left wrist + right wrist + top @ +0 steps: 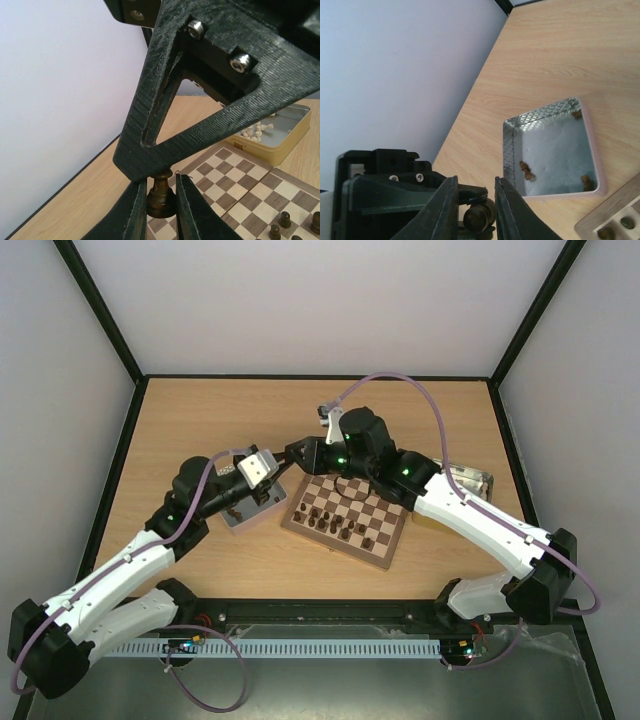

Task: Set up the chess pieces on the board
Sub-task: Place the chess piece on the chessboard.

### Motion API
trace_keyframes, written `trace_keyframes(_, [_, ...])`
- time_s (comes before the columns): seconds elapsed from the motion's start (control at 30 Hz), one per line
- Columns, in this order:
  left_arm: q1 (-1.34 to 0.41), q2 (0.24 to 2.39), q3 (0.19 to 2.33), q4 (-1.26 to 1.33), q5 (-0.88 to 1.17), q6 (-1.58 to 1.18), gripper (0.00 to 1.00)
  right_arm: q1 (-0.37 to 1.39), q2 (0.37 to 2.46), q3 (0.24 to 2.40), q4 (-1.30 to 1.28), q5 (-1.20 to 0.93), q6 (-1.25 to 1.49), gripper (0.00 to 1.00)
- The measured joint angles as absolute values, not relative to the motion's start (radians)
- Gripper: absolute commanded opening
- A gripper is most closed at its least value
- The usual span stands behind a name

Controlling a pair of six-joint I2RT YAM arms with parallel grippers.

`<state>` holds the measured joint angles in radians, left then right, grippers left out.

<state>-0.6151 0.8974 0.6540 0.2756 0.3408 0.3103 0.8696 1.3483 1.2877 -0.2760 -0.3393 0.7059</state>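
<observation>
From above, the left gripper (296,453) and the right gripper (322,452) meet nose to nose near the far left corner of the board (336,546). A cluster of chess pieces (335,523) stands on the board's near rows. The grey tray (240,512) lies under the left arm, and the yellow-sided tin (470,478) is well off to the right. Whatever sits between the jaws is too small to make out here.

The left wrist view settles it. The left fingers (134,215) are clamped on a dark chessman (161,197), base low and head up in the picture. Its top is hidden behind the tip of the right gripper's finger, which crosses in front from the upper right. The board lies beyond and to the right.

In the right wrist view the right fingers (445,207) flank that same chessman, which shows nearly end-on as a round knob. One finger stands on each side, very close, but whether they press on it I cannot tell. The tray, with a few dark pieces in it, lies ahead.

My reading is a handover: the left arm holds the piece, and the right arm is to take it across its width and carry it to the board
</observation>
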Motion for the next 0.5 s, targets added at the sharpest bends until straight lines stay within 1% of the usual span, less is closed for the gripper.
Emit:
trace_keyframes(0.07, [-0.615,0.897,0.648,0.28,0.341,0.311,0.07,0.868,1.348,1.288,-0.275,-0.354,0.709,0.12])
trace_keyframes(0.13, [-0.615,0.894,0.641,0.285,0.34,0.31,0.09,0.866,1.348,1.287,-0.276,-0.367,0.716,0.11])
trace_keyframes(0.17, [-0.615,0.891,0.638,0.288,0.34,0.31,0.09,0.864,1.348,1.286,-0.276,-0.372,0.72,0.13])
trace_keyframes(0.23, [-0.615,0.89,0.637,0.289,0.34,0.307,0.09,0.863,1.348,1.284,-0.275,-0.378,0.727,0.2])
trace_keyframes(0.27, [-0.615,0.889,0.636,0.29,0.34,0.305,0.09,0.863,1.347,1.281,-0.272,-0.38,0.731,0.22])
trace_keyframes(0.37, [-0.615,0.889,0.636,0.292,0.337,0.302,0.08,0.863,1.339,1.265,-0.261,-0.388,0.743,0.23])
trace_keyframes(0.43, [-0.616,0.889,0.636,0.292,0.336,0.302,0.08,0.862,1.335,1.256,-0.253,-0.393,0.748,0.2])
trace_keyframes(0.5, [-0.617,0.889,0.636,0.292,0.334,0.302,0.08,0.861,1.329,1.248,-0.246,-0.403,0.75,0.12])
